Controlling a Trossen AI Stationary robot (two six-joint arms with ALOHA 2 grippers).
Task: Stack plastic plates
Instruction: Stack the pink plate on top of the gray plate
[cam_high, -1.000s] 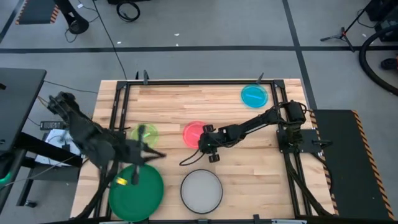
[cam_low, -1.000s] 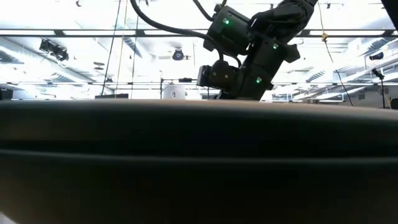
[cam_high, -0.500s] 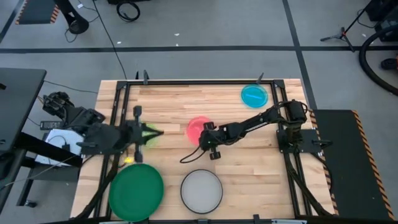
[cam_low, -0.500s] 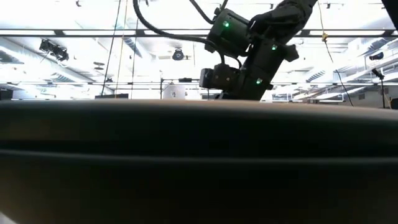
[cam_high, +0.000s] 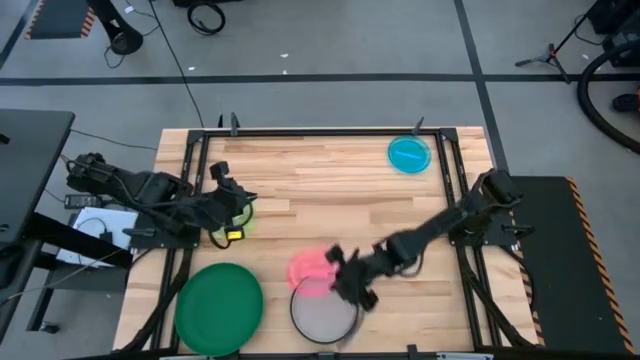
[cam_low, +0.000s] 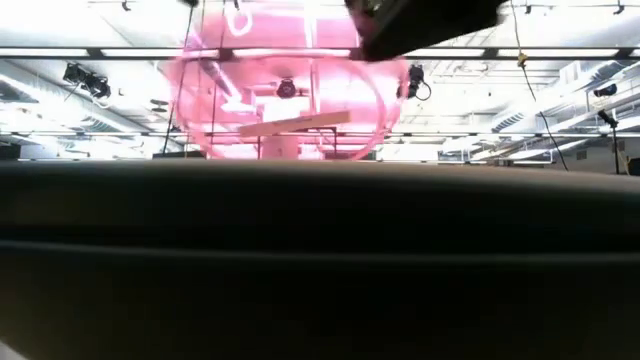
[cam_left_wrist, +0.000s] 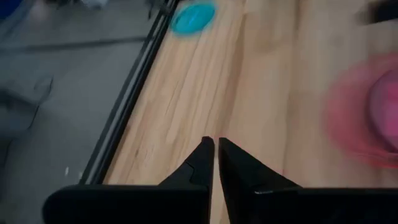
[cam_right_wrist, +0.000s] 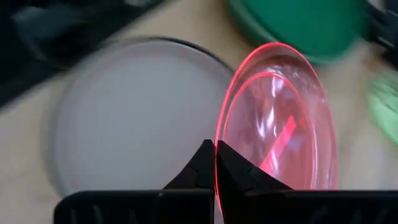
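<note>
My right gripper (cam_high: 341, 279) is shut on the small pink plate (cam_high: 310, 270), which hangs in the air over the far left rim of the whitish-grey plate (cam_high: 323, 310). The low view shows the pink plate (cam_low: 290, 100) lifted and tilted. The large dark green plate (cam_high: 218, 305) lies flat near the near left corner. The cyan plate (cam_high: 409, 154) lies at the far right. My left gripper (cam_high: 240, 205) is shut (cam_left_wrist: 216, 149) above the lime plate (cam_high: 241, 214), which it mostly hides. My right gripper pinches the pink plate's rim (cam_right_wrist: 219, 134) between its two fingers. The plate is lifted clear of the table and stands tilted on edge ahead of the fingers, above the grey plate (cam_right_wrist: 124, 124).
The black frame rail (cam_high: 190, 190) runs along the table's left side beside my left arm, and another rail (cam_high: 460, 250) runs under my right arm. Bare wood (cam_high: 330, 170) lies between the cyan plate and the lime one.
My right gripper has carried the pink plate from the table's middle toward the near edge, lifted and tipped on edge, and now holds it over the grey plate. My left arm has swung from above the dark green plate toward the far edge, to the lime plate.
</note>
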